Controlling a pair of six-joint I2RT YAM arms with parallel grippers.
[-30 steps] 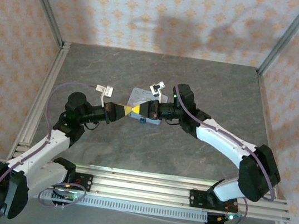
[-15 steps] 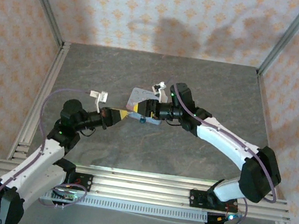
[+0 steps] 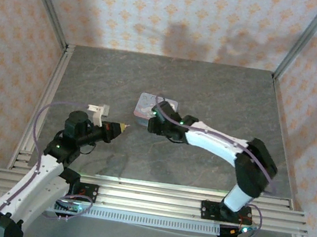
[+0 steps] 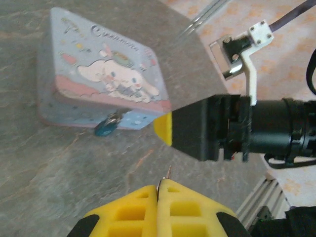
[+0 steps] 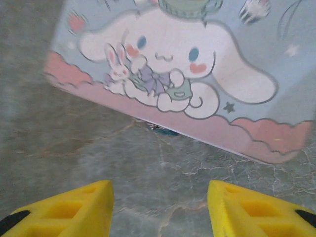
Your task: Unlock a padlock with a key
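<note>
- Because the counter [image 3: 210, 90] carries it flat, the tin [image 4: 103, 74] turns its front wall toward both arms, so the lock side is reachable.
- Over the tin's front edge, the right fingers [image 4: 164, 129] hang partly open and empty, probably ready to steady the lock.
- Set a little back, the left fingers [image 4: 165, 193] are pressed together on a thin sliver that points at the tin.
- Low on that front wall hangs the padlock [image 4: 106, 126], down by the counter.
- That sliver, I judge, is the key [image 4: 169, 172].
</note>
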